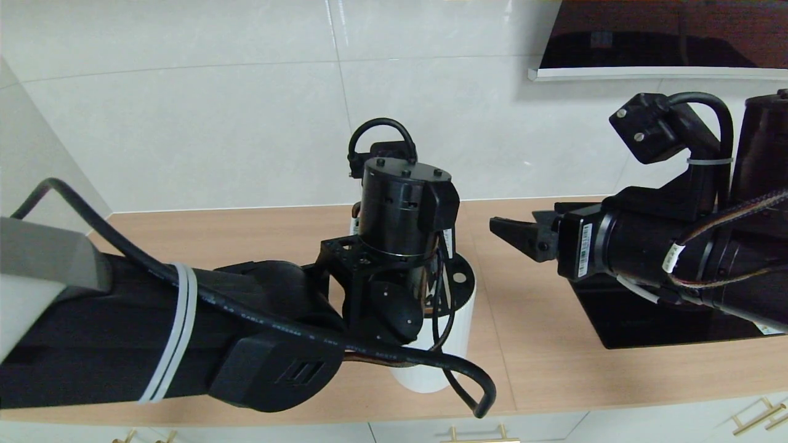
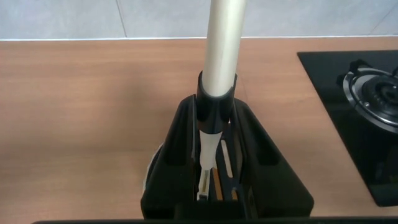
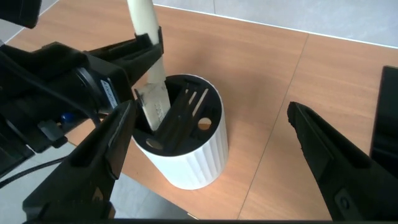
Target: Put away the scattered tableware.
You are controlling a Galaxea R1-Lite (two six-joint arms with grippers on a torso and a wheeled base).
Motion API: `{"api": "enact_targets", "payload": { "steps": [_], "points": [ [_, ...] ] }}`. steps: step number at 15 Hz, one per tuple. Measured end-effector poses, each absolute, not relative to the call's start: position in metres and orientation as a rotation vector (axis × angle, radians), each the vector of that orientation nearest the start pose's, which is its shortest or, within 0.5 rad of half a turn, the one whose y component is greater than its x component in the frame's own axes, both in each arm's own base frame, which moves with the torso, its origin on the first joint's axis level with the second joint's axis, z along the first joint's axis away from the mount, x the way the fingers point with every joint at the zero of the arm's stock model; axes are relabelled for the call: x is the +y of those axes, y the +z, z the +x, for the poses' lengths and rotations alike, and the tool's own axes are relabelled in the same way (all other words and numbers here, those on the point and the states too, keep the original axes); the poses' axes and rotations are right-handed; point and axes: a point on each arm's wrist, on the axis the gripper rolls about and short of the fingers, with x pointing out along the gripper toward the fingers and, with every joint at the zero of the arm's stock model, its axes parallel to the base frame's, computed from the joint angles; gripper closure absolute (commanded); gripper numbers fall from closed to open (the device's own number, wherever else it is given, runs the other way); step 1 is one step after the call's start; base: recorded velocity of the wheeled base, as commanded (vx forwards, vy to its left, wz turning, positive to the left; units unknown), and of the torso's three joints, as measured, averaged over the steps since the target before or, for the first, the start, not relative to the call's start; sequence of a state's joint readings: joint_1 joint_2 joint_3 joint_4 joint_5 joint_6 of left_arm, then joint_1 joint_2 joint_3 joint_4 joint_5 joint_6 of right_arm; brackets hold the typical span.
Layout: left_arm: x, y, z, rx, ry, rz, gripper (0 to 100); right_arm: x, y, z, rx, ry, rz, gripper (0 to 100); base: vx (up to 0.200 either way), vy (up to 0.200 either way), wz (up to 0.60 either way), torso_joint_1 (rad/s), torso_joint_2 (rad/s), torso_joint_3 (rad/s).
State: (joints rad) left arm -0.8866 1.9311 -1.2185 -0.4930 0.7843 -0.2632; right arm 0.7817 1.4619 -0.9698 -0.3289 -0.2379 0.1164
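Right wrist view: left gripper (image 2: 216, 118) clamps cream-handled utensil (image 2: 221, 43) in white ribbed holder (image 3: 193, 165); right gripper (image 3: 209, 112) wide.

You have the holder (image 1: 431, 363) standing on the counter (image 1: 246, 240) near its front edge, with the cooktop (image 1: 646, 320) set into the counter to its right. Directly above the holder is the left gripper (image 2: 216, 109), clamped on a utensil (image 2: 221, 43) whose lower end sits in a holder slot. The right gripper (image 1: 520, 234) hangs between holder and cooktop, jaws apart.
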Motion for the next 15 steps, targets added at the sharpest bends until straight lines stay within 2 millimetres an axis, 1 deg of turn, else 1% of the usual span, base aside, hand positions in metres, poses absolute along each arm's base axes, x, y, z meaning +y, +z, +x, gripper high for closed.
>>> {"api": "enact_targets", "payload": {
  "steps": [1,2,8,15],
  "points": [
    [-0.285,0.202,0.253,0.161,-0.082,-0.099,100,0.178,0.265,0.187,0.177,0.533,0.032,0,0.000,0.000,0.00,0.000,0.00,0.000],
    [-0.285,0.201,0.253,0.163,-0.081,-0.096,0,0.178,0.265,0.187,0.177,0.533,0.032,0,0.000,0.000,0.00,0.000,0.00,0.000],
    [-0.284,0.200,0.252,0.168,-0.082,-0.091,0,0.178,0.265,0.187,0.179,0.533,0.031,0,0.000,0.000,0.00,0.000,0.00,0.000],
    [-0.277,0.219,0.243,0.134,-0.092,-0.129,0,0.179,0.264,0.188,0.181,0.533,0.030,0,0.000,0.000,0.00,0.000,0.00,0.000]
  ]
}}
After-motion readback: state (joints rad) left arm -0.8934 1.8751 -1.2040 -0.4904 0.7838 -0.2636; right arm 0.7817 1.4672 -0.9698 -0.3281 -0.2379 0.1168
